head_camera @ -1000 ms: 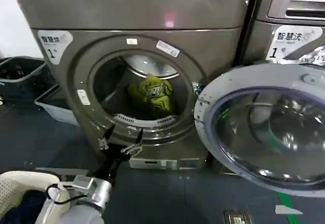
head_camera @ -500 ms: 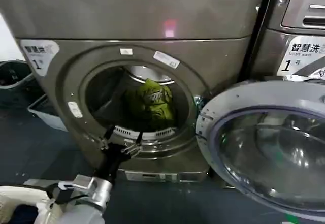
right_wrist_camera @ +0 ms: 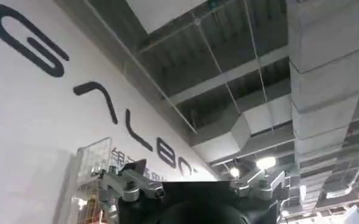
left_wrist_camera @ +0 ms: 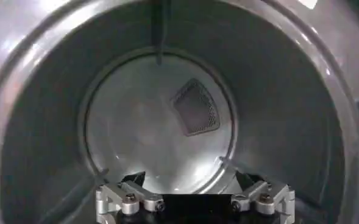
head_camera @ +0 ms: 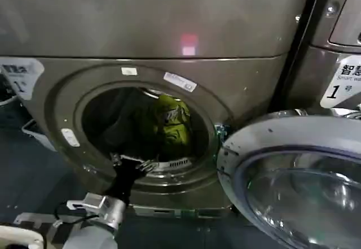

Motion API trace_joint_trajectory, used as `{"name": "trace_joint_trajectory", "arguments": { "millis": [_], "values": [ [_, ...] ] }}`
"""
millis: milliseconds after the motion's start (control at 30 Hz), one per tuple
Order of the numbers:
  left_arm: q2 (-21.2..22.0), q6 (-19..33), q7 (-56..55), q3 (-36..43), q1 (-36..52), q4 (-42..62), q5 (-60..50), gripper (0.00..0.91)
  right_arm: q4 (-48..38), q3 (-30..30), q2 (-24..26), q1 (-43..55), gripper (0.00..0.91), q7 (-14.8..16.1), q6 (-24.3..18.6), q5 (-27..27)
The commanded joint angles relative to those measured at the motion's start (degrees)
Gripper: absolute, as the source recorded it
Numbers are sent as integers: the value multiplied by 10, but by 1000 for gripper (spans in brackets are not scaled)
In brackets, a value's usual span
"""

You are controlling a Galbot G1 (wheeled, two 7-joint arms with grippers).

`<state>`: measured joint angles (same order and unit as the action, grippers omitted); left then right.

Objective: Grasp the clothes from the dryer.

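Observation:
The dryer (head_camera: 169, 23) stands in front with its round door (head_camera: 299, 181) swung open to the right. The clothes (head_camera: 172, 122), a small yellow-green bundle with dark marks, lie inside the drum, right of its middle. My left gripper (head_camera: 131, 161) is open at the lower rim of the round mouth, below and left of the bundle and apart from it. In the left wrist view that left gripper (left_wrist_camera: 191, 182) faces the drum's silver back wall (left_wrist_camera: 142, 128) with nothing between its fingers. My right gripper (right_wrist_camera: 194, 176) stands open, pointing up at a ceiling, away from the dryer.
A similar machine (head_camera: 338, 29) with a white "1" label (head_camera: 343, 82) stands to the right. The open door takes up the lower right. A grey basket (head_camera: 35, 133) sits on the floor at the left. A small mesh vent (left_wrist_camera: 195, 108) shows on the drum's back wall.
The dryer's mouth has grown larger and nearer in the head view. My left gripper has moved forward from below the mouth to its lower rim, still open.

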<state>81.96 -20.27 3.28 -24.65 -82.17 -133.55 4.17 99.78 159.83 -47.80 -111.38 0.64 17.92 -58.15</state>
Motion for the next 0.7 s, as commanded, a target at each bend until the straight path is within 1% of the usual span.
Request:
{"name": "trace_joint_trajectory", "arguments": {
  "millis": [33,100,167,233,267,367,467,600,700],
  "values": [
    [0,0,0,-2,0,-1,0,907,2,0,-1,0,907,1,0,1],
    [-2,4,0,-3,2,1,1,907,6,-1,-3,0,907,3,4,2],
    [-9,22,-2,-4,18,14,4,907,12,-2,-5,0,907,6,6,2],
    [-12,40,-8,-4,45,37,13,907,15,-2,-4,0,907,2,16,9],
    [-13,40,-8,-4,69,53,15,907,14,-1,-3,-1,907,8,22,23],
    [-12,40,-7,-1,129,96,19,907,14,4,2,-3,907,16,23,33],
    [-6,61,-9,18,206,193,17,907,22,-2,-3,3,907,25,19,39],
    [8,65,-11,27,305,306,26,907,21,4,-4,-4,907,27,24,58],
    [21,70,-15,27,381,387,24,907,19,15,-2,-10,907,28,24,62]
  ]
}}
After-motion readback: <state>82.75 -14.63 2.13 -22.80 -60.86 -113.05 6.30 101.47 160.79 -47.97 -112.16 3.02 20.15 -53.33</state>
